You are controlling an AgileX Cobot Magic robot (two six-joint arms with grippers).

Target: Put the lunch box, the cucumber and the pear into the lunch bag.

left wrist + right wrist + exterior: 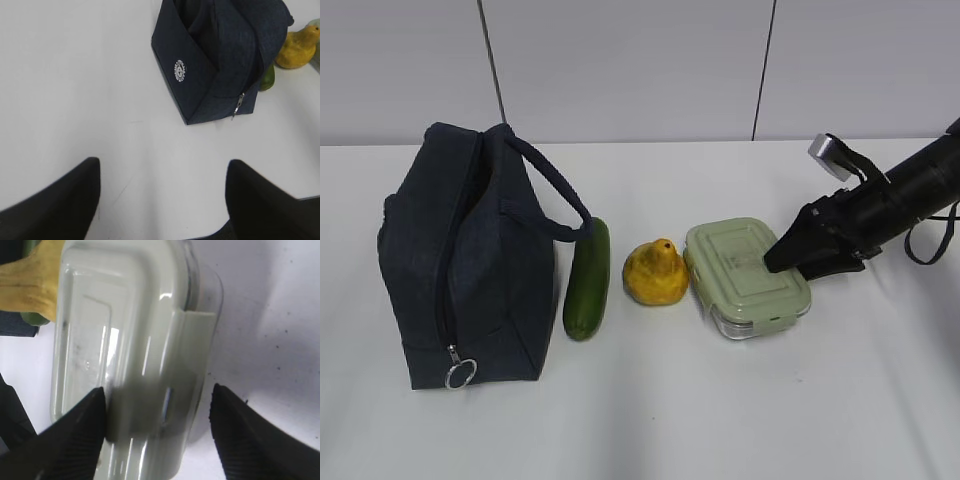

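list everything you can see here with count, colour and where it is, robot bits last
lunch bag: one, dark navy, left end of the row on the table, zipper open with a silver ring pull low at the front
cucumber: one, dark green, lying just right of the bag
pear: one, yellow-orange, between the cucumber and the lunch box
lunch box: one, clear glass with a pale green lid, right end of the row
table: one, white, under everything
wall: pale grey panels behind the table
left gripper: one, black, jaws apart over bare table, short of the bag, holding nothing
right gripper: one, black, jaws apart at the lunch box's right edge, one finger over the lid
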